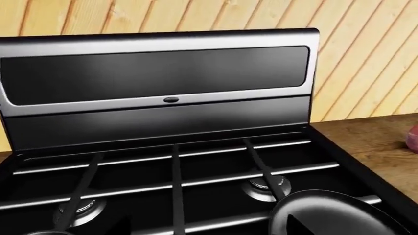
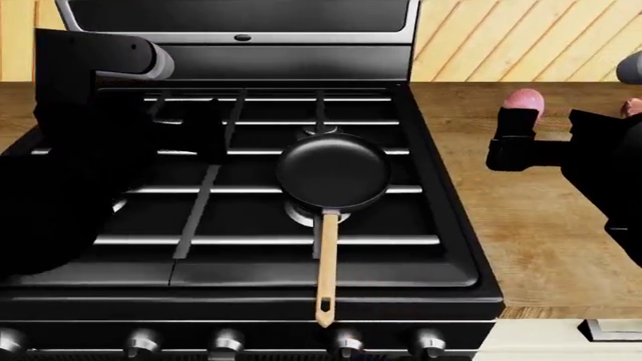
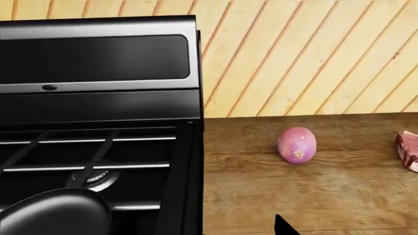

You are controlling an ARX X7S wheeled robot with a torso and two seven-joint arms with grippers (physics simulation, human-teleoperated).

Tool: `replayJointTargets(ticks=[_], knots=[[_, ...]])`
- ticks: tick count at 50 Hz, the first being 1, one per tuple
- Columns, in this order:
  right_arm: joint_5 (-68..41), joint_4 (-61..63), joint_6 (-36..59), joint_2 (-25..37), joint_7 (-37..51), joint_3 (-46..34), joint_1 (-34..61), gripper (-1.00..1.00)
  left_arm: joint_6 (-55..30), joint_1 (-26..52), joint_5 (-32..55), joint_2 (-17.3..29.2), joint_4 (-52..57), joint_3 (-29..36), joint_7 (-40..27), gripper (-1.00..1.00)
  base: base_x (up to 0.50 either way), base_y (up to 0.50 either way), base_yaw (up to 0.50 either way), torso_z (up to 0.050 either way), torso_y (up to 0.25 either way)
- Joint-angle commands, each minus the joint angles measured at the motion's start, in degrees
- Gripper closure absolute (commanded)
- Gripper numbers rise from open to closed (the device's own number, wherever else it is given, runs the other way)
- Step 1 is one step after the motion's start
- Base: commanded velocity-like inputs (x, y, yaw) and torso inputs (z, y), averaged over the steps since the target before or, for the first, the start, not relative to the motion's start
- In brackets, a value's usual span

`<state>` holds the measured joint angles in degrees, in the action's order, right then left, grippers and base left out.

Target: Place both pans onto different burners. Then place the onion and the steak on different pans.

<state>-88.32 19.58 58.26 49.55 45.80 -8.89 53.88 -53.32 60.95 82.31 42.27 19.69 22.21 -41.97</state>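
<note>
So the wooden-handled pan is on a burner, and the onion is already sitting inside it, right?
Not quite. The wooden-handled pan does sit on a burner, but it is empty. The right wrist view shows the onion lying on the wooden counter beside the stove.

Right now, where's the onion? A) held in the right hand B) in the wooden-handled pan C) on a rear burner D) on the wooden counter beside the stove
D: the onion lies on the wooden counter next to the stove, with the steak nearby; the wooden-handled pan holds nothing.
</note>
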Motion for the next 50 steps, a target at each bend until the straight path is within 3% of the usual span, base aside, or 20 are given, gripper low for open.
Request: replayJointTargets(ticks=[1,50], knots=[[-0.4,0.2,-0.3,0.4,0.1,0.3,-0.6,-1.00,0.2,0.1,-0.4,-0.1,0.1,0.2,0.1,-1.00,0.00,-0.36,0.00,0.000,0.000],[-1.2,0.7,-1.1,1.1,0.1,0.3,-1.1,-1.00,0.7,0.5,-1.0,-0.3,-0.1,0.9,0.4,-1.00,0.00,-0.38,0.00,0.000,0.000]])
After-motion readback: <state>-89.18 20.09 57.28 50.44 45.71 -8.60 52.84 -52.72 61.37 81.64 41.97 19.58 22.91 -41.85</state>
